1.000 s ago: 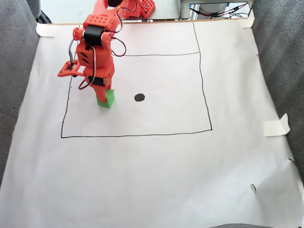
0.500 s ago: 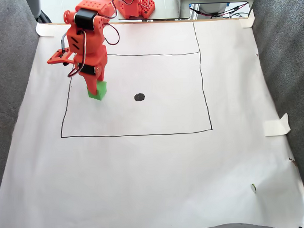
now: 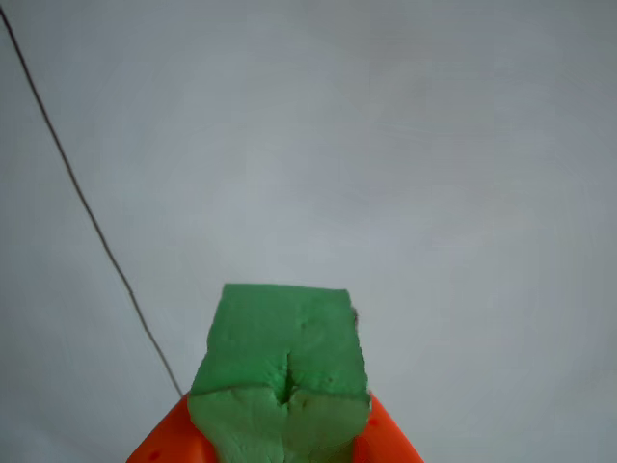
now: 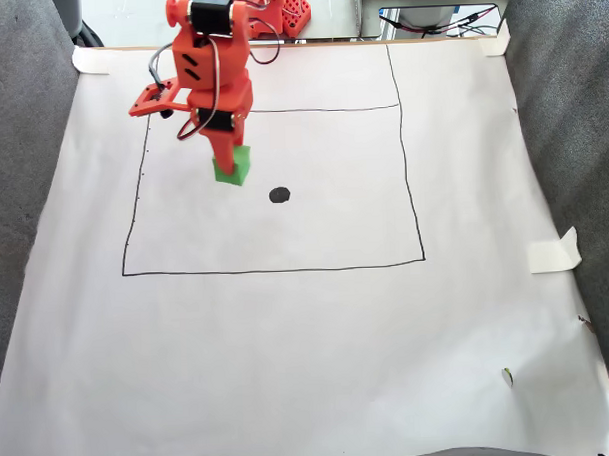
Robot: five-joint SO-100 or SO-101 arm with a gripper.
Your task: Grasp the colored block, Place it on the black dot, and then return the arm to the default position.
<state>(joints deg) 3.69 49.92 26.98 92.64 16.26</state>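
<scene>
White paper sheet (image 4: 309, 348) covers the table, taped at its corners, with a thin black drawn rectangle (image 4: 420, 184) across its upper half. Grey fabric lies along both sides. At about eleven o'clock from the small dark oval dot (image 4: 279, 195), the bright orange plastic arm's gripper (image 4: 228, 167) points down, its two fingers closed tight on the bright green foam cube (image 4: 231, 167). The cube sits near the dot but apart from it, inside the rectangle. In the other view, the cube (image 3: 281, 367) fills the six o'clock edge, pinched between orange fingertips (image 3: 164, 439), its centre seam squeezed inward; whether it touches the paper cannot be told.
</scene>
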